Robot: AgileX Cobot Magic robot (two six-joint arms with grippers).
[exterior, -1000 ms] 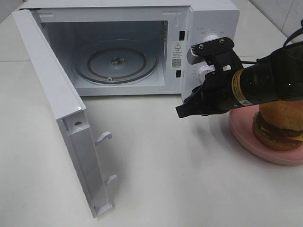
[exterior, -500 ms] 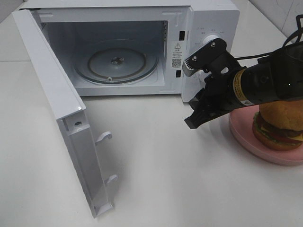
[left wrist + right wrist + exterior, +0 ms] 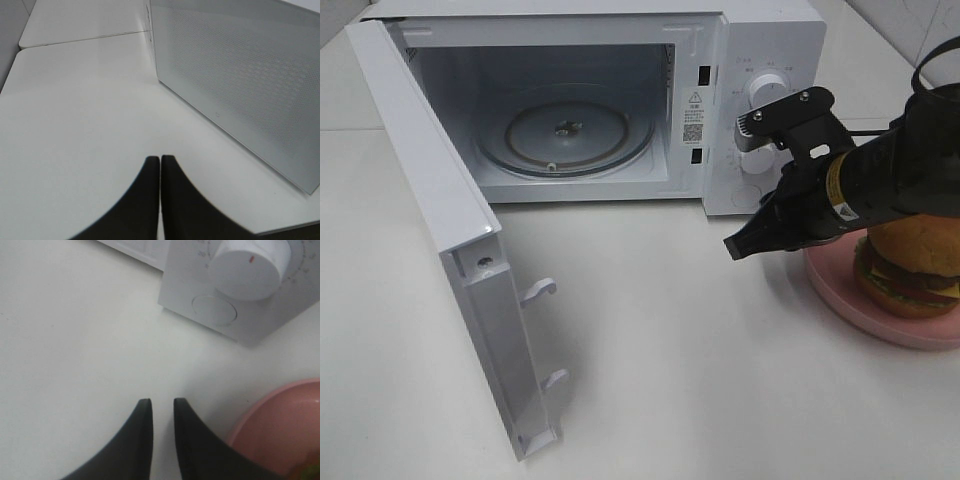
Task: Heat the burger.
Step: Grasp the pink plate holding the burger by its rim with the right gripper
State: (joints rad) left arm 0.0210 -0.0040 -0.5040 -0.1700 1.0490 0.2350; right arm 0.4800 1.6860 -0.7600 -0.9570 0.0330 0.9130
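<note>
The burger (image 3: pixel 910 265), with a golden bun and layered filling, sits on a pink plate (image 3: pixel 840 290) at the right edge of the table, partly hidden behind my right arm. My right gripper (image 3: pixel 738 247) hovers just left of the plate, in front of the microwave's control panel. In the right wrist view its fingertips (image 3: pixel 162 402) stand a narrow gap apart with nothing between them, and the plate's rim (image 3: pixel 280 425) lies beside them. The left gripper (image 3: pixel 160 159) is shut and empty, over bare table beside the microwave's open door.
The white microwave (image 3: pixel 775 40) stands at the back with its door (image 3: pixel 430 190) swung wide toward the front left. Its glass turntable (image 3: pixel 565 130) is bare. A dial (image 3: pixel 250 265) and a round button (image 3: pixel 214 309) face my right gripper.
My right gripper has swung to the right, away from the microwave's opening and toward the pink plate. Burger, plate and door have not moved.
</note>
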